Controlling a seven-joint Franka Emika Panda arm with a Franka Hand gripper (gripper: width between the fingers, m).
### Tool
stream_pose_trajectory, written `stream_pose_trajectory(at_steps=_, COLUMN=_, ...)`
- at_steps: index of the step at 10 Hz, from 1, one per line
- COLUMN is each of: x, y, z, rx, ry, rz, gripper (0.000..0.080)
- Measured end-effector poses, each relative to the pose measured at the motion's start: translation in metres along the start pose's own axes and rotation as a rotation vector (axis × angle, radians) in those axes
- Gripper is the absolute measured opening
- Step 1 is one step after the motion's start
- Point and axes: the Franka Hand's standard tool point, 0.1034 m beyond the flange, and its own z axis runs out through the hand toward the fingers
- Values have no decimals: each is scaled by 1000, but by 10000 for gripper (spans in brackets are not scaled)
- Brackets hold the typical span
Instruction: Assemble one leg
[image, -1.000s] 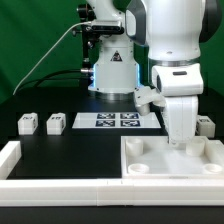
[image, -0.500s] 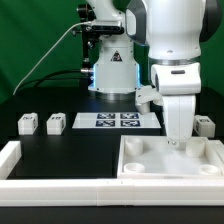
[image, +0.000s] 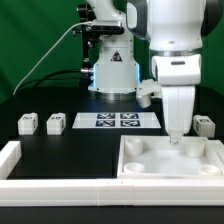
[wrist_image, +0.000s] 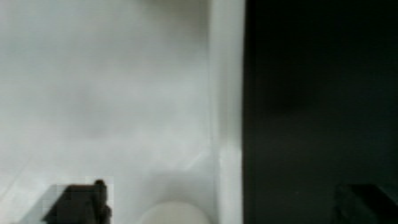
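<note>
Three legs show in the exterior view as small white blocks with tags. Two legs (image: 28, 123) (image: 56, 123) stand at the exterior view's left, and one leg (image: 205, 126) stands at the right, behind the tray. My gripper (image: 177, 136) hangs over the far right part of the large white tray piece (image: 150, 168). In the wrist view the gripper (wrist_image: 226, 203) is open, its dark fingertips (wrist_image: 80, 202) wide apart, with nothing held. A rounded white socket (wrist_image: 175, 213) of the tray lies between them, beside the tray's edge (wrist_image: 226, 100).
The marker board (image: 118, 121) lies flat at the middle back. A raised white border (image: 12, 156) runs along the front and the exterior view's left. The robot base (image: 112, 70) and a cable stand behind.
The arm has risen a little above the tray. The gripper stays over the same far right part of it. The legs have not moved.
</note>
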Motion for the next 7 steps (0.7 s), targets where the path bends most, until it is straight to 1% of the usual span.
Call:
stream_pose_trajectory(at_steps=1, x=3, y=-2, z=-8, rx=-11, ry=0, rz=67, gripper=640)
stream_pose_trajectory(at_steps=2, x=6, y=-2, z=-13, rx=-19, ry=1, rz=100, gripper=648)
stream_pose_trajectory(at_steps=3, x=4, y=-3, z=-10, rx=-15, ry=-1, rz=95, gripper=648)
stream_pose_trajectory(at_steps=7, x=4, y=-3, z=-10, rx=-14, ry=-1, rz=122, gripper=649)
